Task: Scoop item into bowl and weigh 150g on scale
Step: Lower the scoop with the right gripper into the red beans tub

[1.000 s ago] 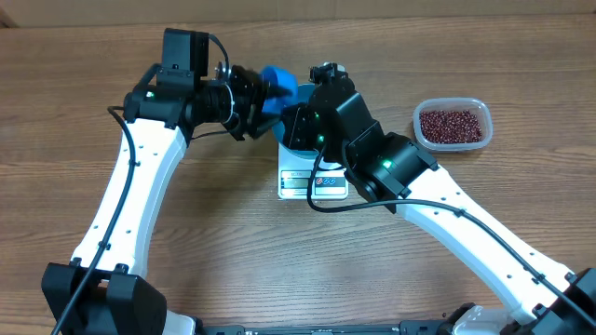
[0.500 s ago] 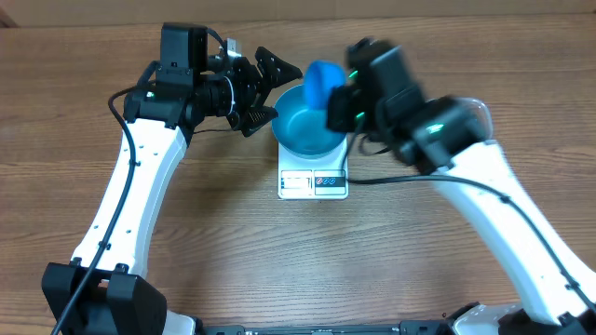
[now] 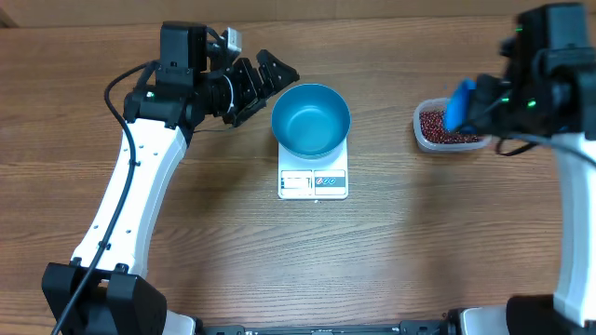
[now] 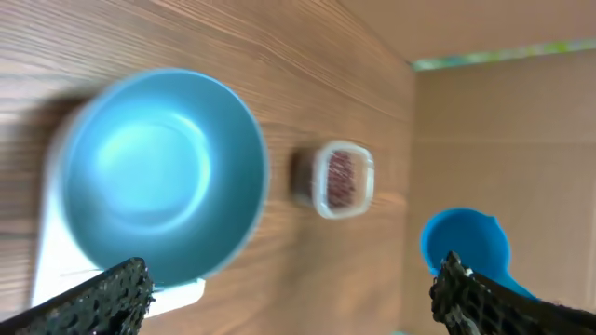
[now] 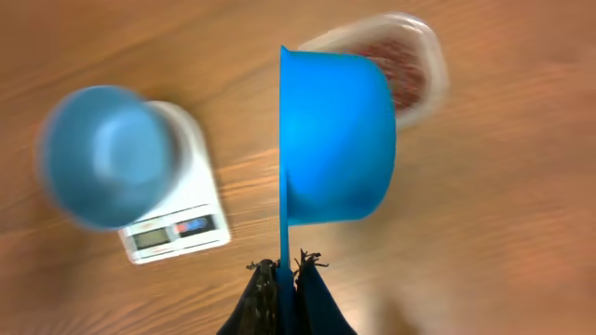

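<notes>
Blue bowl [image 4: 158,177] seen at left, seated on white scale [image 4: 182,293]. Clear tub [image 4: 321,200] noted beyond bowl, apart from it; red-brown beans [image 4: 341,177] held inside. Blue scoop [image 4: 464,244] seen at right, well apart from bowl, blurred. Left gripper [image 4: 293,298] fingertips [image 4: 112,298] observed at both lower corners, spread wide. Wooden table [image 4: 307,84] seen underneath.

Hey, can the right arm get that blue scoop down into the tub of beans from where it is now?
Probably yes. The right gripper holds the scoop over the lidless tub, the beans lie exposed, and nothing sits between them.
</notes>
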Tool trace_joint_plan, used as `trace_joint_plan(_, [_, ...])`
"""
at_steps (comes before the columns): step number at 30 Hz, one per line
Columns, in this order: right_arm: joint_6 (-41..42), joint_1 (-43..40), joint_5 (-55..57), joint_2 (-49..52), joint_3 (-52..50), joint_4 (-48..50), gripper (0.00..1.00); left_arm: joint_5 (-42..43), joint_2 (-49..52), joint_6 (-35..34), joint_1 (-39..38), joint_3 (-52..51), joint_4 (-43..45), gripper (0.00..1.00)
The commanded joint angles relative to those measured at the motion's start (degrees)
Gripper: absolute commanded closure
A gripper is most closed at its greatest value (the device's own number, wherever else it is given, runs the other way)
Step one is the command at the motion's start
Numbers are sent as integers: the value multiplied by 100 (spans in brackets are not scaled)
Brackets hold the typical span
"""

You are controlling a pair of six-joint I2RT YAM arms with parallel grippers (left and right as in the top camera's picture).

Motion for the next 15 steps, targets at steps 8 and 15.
trace_joint_plan(8, [-1274,-581,160,1182,55,114,96,-1353,9,319,-33,15,-98,1])
trace_joint_plan(15, [-2092,-573,616,1725,55,459,96,-1379,9,319,-33,15,-98,0])
